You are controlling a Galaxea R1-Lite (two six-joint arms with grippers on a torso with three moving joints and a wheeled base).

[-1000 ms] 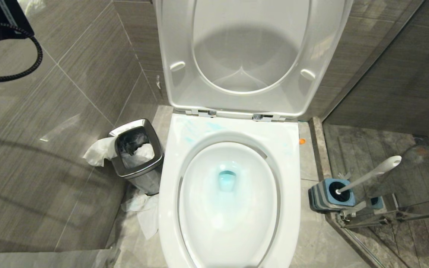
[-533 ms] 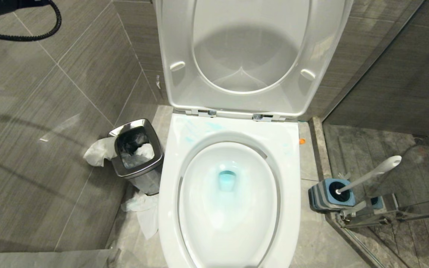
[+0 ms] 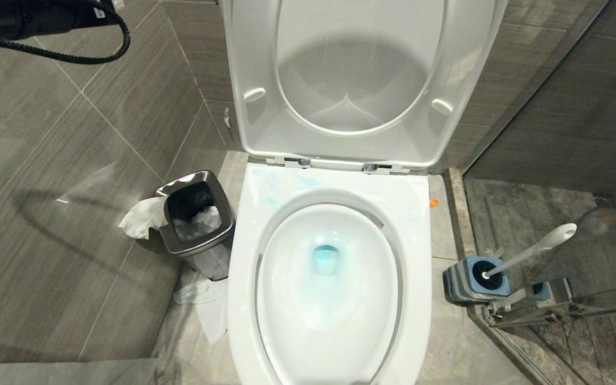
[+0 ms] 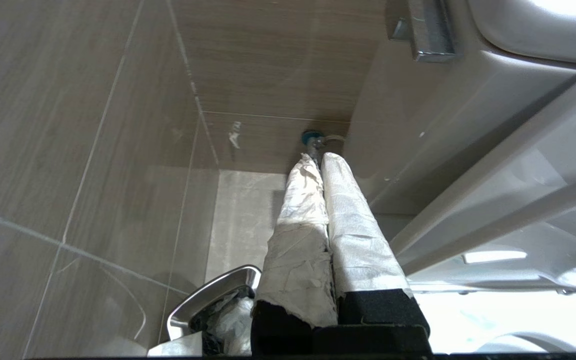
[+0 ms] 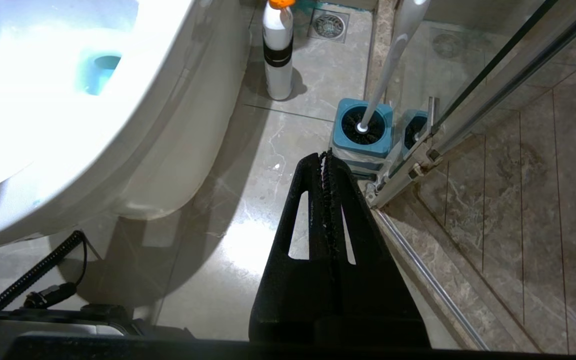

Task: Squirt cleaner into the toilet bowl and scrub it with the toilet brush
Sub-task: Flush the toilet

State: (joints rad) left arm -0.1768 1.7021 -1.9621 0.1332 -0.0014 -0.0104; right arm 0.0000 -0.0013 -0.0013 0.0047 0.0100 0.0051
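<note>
Right wrist view alone shows a white bottle point(image 5: 277, 55) beside the toilet bowl point(image 5: 168, 125).

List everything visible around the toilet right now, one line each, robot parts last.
white glossy ceramic toilet bowl: one, white, centre, seat and lid raised.
teal-blue cleaner: tinted water in the bowl, thin smears on the rim behind.
white-handled toilet brush: one, white handle, dark head, standing in its holder.
blue square striped holder: one, blue, floor right of the bowl.
small steel waste bin: one, silver, floor left of the bowl, paper inside.
crumpled white paper: several pieces, on the floor around the bin.
white spray bottle with orange cap: one, floor beside the bowl.
round floor drain: one, metal.
left gripper: jaws shut, wrapped in white, raised by the wall.
right gripper: black jaws shut, low, near the holder.
</note>
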